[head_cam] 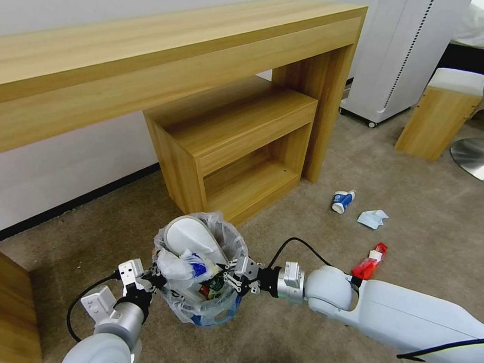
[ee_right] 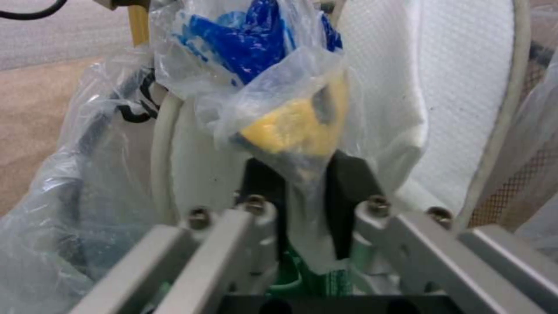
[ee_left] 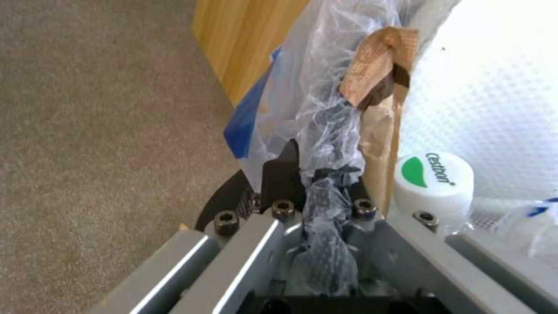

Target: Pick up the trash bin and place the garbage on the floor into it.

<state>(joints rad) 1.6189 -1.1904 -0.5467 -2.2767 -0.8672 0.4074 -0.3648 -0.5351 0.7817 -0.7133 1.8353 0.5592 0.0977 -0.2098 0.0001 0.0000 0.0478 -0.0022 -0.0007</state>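
The trash bin (head_cam: 204, 304), lined with a crinkly clear bag, sits low over the beige floor (head_cam: 429, 238) between both arms. It holds white slippers (head_cam: 193, 236), a white-capped bottle (ee_left: 433, 183) and brown paper (ee_left: 378, 87). My left gripper (head_cam: 152, 277) (ee_left: 322, 174) is shut on the bin's bag-covered rim on its left side. My right gripper (head_cam: 230, 280) (ee_right: 305, 183) reaches over the right rim, opening around a clear plastic wrapper (ee_right: 273, 74) with blue and yellow print. Garbage lies on the carpet to the right: a blue-white cup (head_cam: 342, 201), a tissue (head_cam: 373, 218) and a red wrapper (head_cam: 369, 263).
A long wooden desk (head_cam: 142, 52) stands against the wall with a low wooden shelf unit (head_cam: 235, 134) under it, just behind the bin. A white appliance (head_cam: 401, 49), a wooden stool (head_cam: 441, 116) and a metal chair base (head_cam: 476, 157) stand at the right.
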